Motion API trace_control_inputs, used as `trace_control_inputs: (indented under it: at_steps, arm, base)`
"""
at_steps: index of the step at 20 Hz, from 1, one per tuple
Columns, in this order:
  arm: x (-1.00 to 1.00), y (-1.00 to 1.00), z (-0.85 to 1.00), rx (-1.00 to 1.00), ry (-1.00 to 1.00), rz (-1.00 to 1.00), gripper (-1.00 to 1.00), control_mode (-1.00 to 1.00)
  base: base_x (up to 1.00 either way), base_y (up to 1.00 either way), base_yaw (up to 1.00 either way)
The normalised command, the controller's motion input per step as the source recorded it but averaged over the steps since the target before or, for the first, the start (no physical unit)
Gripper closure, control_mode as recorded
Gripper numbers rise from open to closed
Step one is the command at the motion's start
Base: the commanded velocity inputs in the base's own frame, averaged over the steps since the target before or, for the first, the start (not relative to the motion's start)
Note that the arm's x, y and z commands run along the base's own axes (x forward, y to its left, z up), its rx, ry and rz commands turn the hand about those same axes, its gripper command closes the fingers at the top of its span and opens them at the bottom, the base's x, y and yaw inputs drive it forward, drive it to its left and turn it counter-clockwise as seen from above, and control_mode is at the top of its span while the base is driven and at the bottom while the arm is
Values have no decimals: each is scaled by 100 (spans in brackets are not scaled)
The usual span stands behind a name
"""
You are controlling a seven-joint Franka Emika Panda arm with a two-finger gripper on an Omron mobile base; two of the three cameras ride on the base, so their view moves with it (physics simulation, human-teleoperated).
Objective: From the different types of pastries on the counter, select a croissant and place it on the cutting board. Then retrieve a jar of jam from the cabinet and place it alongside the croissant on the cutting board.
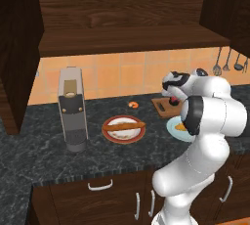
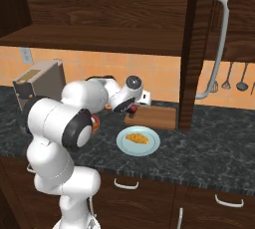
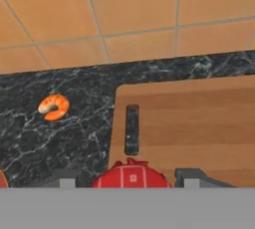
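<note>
In your left base view the gripper (image 1: 172, 102) pinches the jar (image 1: 174, 103) over the board (image 1: 161, 105) at centre right; right base view shows them mid-frame; your hand view puts the lid (image 3: 130, 176) bottom centre.

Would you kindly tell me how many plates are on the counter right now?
2: a red plate holding the stick pastry, and a light blue plate holding the yellow pastry, in front of the cutting board.

golden pastry (image 2: 137, 138) on pale blue plate (image 2: 152, 148)
</note>
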Motion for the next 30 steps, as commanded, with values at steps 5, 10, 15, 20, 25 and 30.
trace_control_inputs:
  at_steps: [5,10,15,20,25,30]
  arm:
    - [46,-30,-8,0,-7,4,100,-100]
    - [-6,5,-66,-20,1,0,100,-100]
    - [28,3,0,2,1,0,100,-100]
    - [40,-11,-5,-2,3,0,100,-100]
    - [31,-8,0,0,2,1,100,-100]
    - [0,0,-30,-6,0,0,100,-100]
  base:
    - [0,0,0]
    - [0,0,0]
    - [0,0,0]
    - [0,0,0]
    - [0,0,0]
    - [0,0,0]
